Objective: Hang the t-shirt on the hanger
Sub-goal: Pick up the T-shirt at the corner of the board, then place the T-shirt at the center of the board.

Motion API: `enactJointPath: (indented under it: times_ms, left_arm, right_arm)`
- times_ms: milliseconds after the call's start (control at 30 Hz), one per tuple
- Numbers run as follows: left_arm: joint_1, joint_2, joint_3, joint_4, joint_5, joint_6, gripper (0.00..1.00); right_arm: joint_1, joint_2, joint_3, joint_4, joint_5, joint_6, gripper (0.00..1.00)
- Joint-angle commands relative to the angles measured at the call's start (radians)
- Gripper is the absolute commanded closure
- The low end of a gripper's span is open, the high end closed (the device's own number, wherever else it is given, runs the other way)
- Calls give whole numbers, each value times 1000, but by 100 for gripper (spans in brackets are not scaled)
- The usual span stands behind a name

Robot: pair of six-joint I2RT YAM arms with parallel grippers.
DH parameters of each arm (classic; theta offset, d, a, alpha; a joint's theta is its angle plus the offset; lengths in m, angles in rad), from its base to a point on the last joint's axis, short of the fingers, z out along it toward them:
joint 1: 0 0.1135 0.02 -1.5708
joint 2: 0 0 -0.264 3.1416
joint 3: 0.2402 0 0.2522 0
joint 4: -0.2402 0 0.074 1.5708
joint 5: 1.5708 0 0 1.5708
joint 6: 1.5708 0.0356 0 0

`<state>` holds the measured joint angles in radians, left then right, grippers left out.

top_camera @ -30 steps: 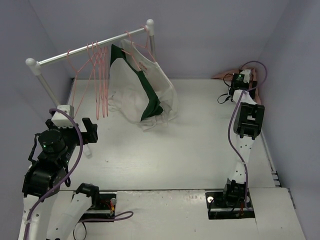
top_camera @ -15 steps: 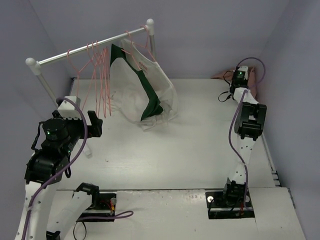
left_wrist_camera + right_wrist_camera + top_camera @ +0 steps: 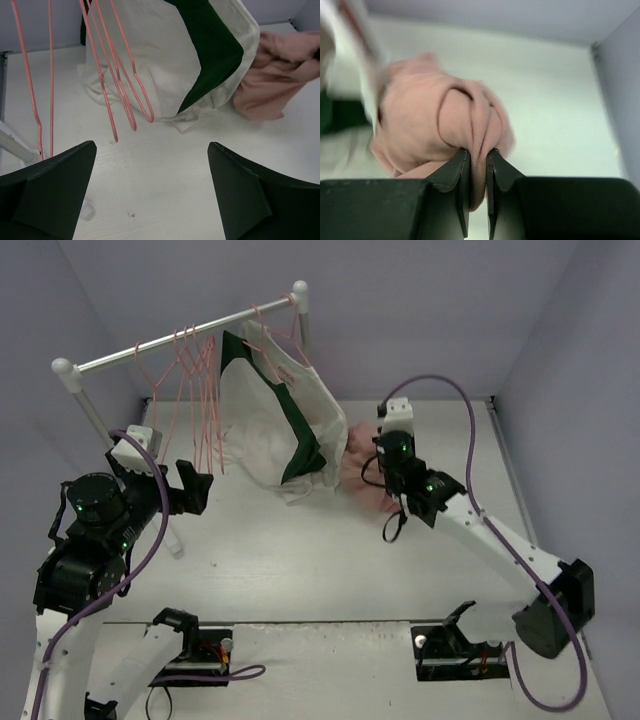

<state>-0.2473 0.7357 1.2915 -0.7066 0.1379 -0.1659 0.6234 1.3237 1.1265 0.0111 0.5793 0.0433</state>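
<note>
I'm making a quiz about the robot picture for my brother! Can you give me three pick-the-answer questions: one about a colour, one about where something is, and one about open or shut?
1. What colour are the wire hangers?
A blue
B pink
C black

2. Where is the pink t-shirt?
A on a hanger
B pinched in the right gripper
C in the left gripper

3. How is the left gripper?
A open and empty
B shut on a hanger
C shut on the t-shirt

Answers:
1 B: the thin wires look pink in the left wrist view.
2 B: the right wrist view shows the cloth squeezed between the closed fingers.
3 A: its fingers stand wide apart with nothing between them.
</note>
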Motion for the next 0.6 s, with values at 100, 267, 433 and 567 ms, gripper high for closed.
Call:
enactJointPath:
  times_ms: [100,267,433,567]
  left_arm:
    - [-27,28,-9,62,112,2,11]
    - [-54,74,-30,81,182,-34,11]
    - [-102,160,-27,90,223,-80,11]
    - [-184,254,-14,110,203,-104,11]
  right_arm:
    - [174,-292,-300,-165,-359,426,68]
    - [218,-360,-303,-238,-322,429,26]
    - [208,-285,-247,-237,-222,347,20]
    - [202,-146,-205,-216,-225,299,32]
